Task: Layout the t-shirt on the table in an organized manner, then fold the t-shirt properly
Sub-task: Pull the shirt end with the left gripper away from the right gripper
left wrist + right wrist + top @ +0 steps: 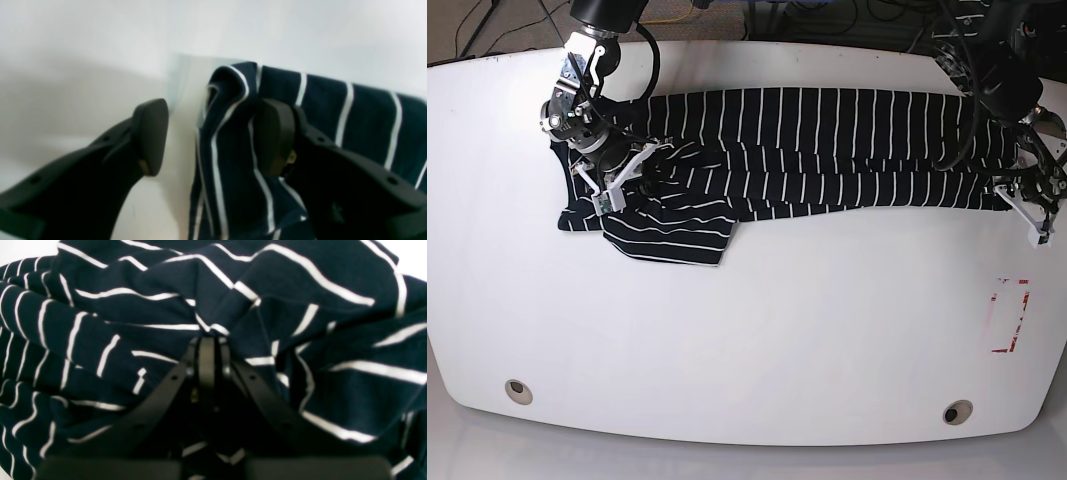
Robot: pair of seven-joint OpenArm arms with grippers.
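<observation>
The dark navy t-shirt with thin white stripes lies stretched in a long band across the far half of the white table, bunched and folded over at its left end. My right gripper is at that left end. In the right wrist view it is shut on a pinch of rumpled shirt fabric. My left gripper is at the shirt's right end. In the left wrist view it is open, with one finger on the shirt's folded corner and the other finger over bare table.
Two metal-ringed holes sit near the table's front edge. A red-marked rectangle is at the right, in front of the left gripper. Cables and dark gear lie beyond the far edge.
</observation>
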